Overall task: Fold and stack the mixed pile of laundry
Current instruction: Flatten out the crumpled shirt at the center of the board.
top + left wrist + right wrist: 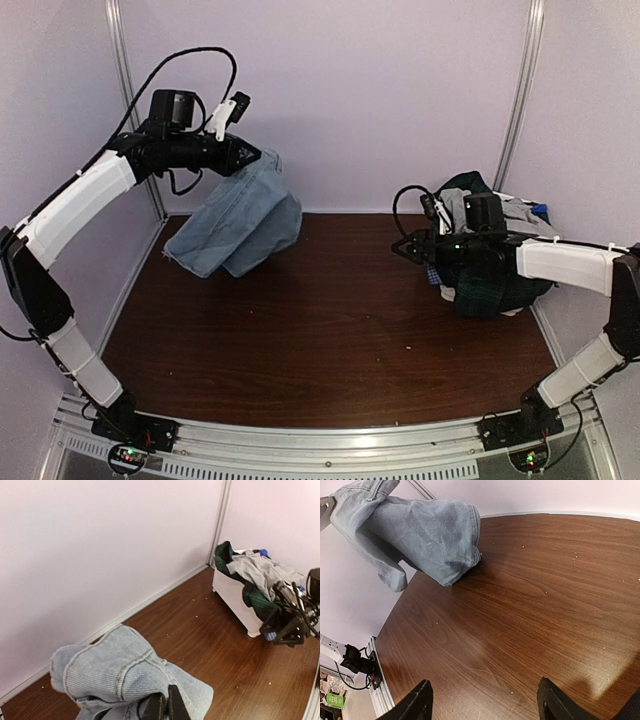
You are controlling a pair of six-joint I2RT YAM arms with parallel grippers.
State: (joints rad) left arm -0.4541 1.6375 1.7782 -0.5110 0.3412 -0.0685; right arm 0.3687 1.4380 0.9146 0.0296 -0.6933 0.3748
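Note:
A light blue denim garment (240, 220) hangs at the back left, and its lower end hangs free above the wooden table (320, 340). My left gripper (252, 156) is raised above the table and shut on the garment's upper edge. In the left wrist view its dark fingers (172, 707) pinch the denim (110, 670). The mixed laundry pile (495, 285), dark plaid with grey, white and blue pieces, fills a white basket (235, 600) at the right. My right gripper (400, 248) hovers open just left of the pile with nothing between its fingers (422, 700).
Pale walls with metal corner posts (520, 90) close in the back and sides. A metal rail (330, 440) runs along the near edge and carries both arm bases. Bare brown tabletop lies between the denim and the basket.

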